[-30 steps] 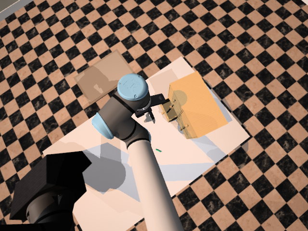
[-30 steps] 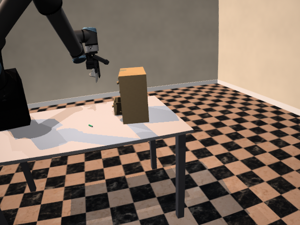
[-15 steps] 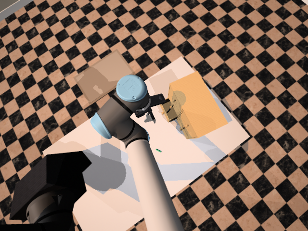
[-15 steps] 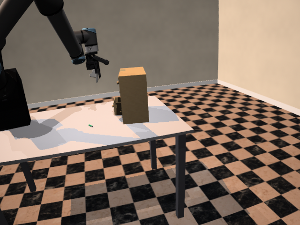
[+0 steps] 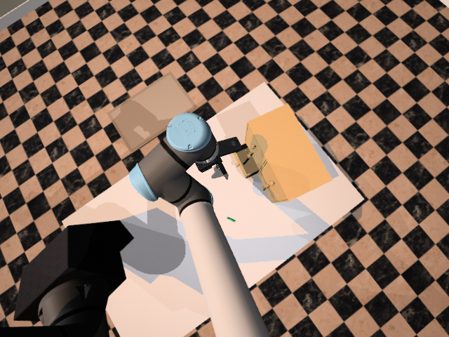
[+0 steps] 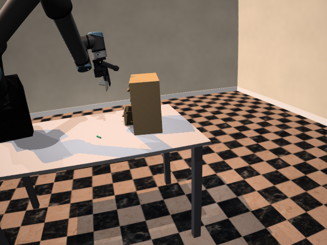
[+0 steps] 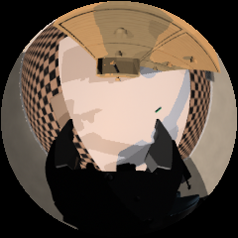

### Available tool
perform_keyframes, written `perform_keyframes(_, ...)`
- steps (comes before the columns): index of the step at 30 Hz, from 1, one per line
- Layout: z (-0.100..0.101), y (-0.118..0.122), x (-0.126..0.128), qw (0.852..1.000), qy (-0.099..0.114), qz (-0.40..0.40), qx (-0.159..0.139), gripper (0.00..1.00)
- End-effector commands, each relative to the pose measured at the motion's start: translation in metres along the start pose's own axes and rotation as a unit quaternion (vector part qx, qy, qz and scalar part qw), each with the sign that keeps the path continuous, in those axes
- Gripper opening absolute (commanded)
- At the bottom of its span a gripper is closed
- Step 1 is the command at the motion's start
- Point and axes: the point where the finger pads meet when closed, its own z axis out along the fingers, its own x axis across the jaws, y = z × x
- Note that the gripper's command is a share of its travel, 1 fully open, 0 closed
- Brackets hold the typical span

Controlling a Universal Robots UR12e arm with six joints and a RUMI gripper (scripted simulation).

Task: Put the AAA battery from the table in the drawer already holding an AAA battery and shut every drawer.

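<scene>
inside the open drawer (image 5: 252, 171) (image 6: 128, 119) (image 7: 119, 75), a dark shape (battery? can't tell) lies; the jaws (image 5: 231, 158) (image 6: 107, 85) stand wide apart.

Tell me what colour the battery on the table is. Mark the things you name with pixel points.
Green (image 5: 231, 219) (image 6: 98, 137) (image 7: 159, 109), with a dark end; best in the exterior view.

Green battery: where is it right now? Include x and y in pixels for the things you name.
On the white table top (image 5: 275, 225) (image 6: 79, 131) (image 7: 119, 109), out in front of the chest (image 5: 290, 152) (image 6: 146, 107) (image 7: 149, 25); in the top view the green battery (image 5: 231, 219) (image 6: 98, 137) (image 7: 158, 109) lies just right of the pale arm link (image 5: 221, 261).
</scene>
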Motion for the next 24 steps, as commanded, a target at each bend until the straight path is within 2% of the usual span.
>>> perform_keyframes(1, 0.002, -0.003, 0.0, 1.0, -0.001, 0.0, 0.011, 1.0)
perform_keyframes(24, 0.02, -0.018, 0.0, 0.997, -0.004, 0.001, 0.071, 1.0)
